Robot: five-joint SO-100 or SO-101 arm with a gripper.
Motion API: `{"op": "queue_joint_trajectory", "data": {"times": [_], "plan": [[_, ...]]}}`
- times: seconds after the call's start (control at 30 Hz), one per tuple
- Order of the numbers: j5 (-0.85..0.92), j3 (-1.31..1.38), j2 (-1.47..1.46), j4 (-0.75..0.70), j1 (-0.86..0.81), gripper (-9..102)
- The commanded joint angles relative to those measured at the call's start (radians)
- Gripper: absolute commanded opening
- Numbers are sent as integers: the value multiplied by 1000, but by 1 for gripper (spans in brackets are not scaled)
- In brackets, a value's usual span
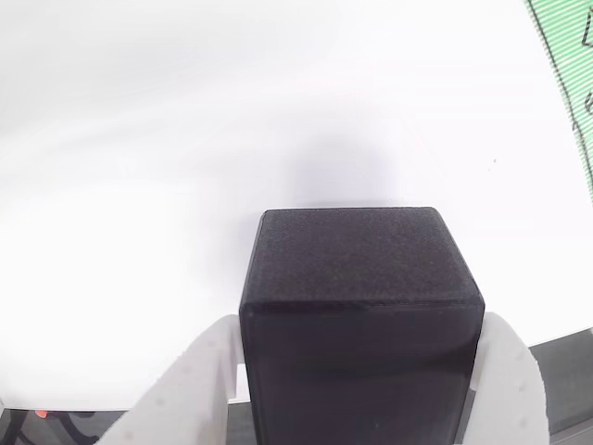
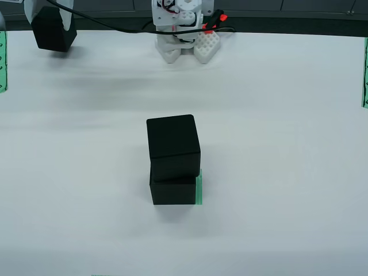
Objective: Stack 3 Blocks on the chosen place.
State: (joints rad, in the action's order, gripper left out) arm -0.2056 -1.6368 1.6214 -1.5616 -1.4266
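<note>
Your overhead view, front to back: the white table (image 2: 276,172) has nothing loose on it near the front edge. Mid-table sits a two-high stack: the lower block (image 2: 171,192) is on the green striped patch (image 2: 199,187), which peeks out along the stack's right side. The upper block (image 2: 173,145) rests on top, twisted a little and overhanging slightly to the right, so the faces aren't flush. Nothing stands between the stack and the arm. Narrow green striped strips (image 2: 364,75) lie at the table's left and right edges. At the back you have the arm's white base (image 2: 181,29) with a black cable (image 2: 109,24) running left from it.

The arm reaches to the far left corner of that view. The gripper (image 2: 50,20) is there, closed on the third block (image 2: 53,31), well apart from the stack.

Your gripper-mounted view confirms it: white fingers (image 1: 514,380) press both sides of that block (image 1: 361,315), textured top face up, white table beyond, one green strip (image 1: 565,65) at the upper right.
</note>
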Motion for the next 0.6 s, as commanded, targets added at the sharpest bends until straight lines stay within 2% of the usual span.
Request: {"op": "queue_joint_trajectory", "data": {"times": [0.0,0.33,0.57], "plan": [[5,66,37,-9,46,22],[9,124,104,2,189,22],[9,138,195,161,301,22]]}}
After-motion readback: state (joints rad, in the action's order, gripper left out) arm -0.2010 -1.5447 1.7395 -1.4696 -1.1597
